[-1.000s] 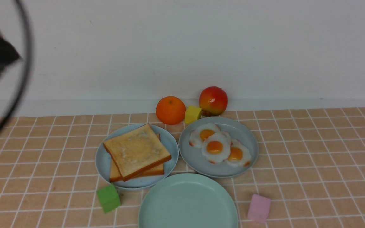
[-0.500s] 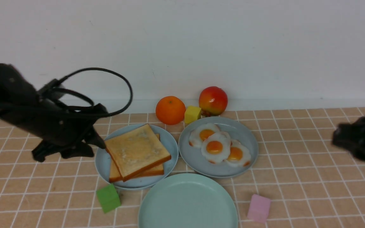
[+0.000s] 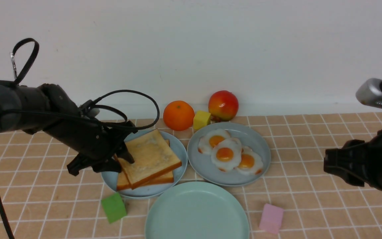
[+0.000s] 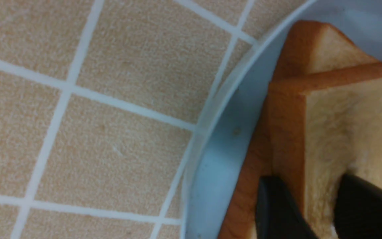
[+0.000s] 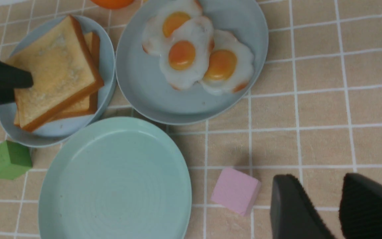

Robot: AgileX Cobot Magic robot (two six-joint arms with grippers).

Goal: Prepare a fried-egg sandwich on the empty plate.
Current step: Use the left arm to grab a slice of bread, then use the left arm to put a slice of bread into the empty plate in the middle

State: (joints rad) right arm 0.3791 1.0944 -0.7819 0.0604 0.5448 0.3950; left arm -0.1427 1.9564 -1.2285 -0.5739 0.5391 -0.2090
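Two toast slices lie stacked on a light blue plate. The top toast slice also shows in the left wrist view; the lower slice peeks out beneath it. My left gripper is at the stack's left edge, open, its jaws astride the top slice's crust. Three fried eggs overlap on a grey-blue plate. The empty plate, mint green, sits in front and holds nothing. My right gripper is open and empty, hovering at the right, beyond a pink cube.
A green cube sits left of the mint plate and a pink cube right of it. An orange, a yellow cube and an apple stand by the back wall. A black cable loops above my left arm.
My left arm has swung in from the left and reached the toast stack, nudging the top slice slightly right. My right arm has come into view at the right.
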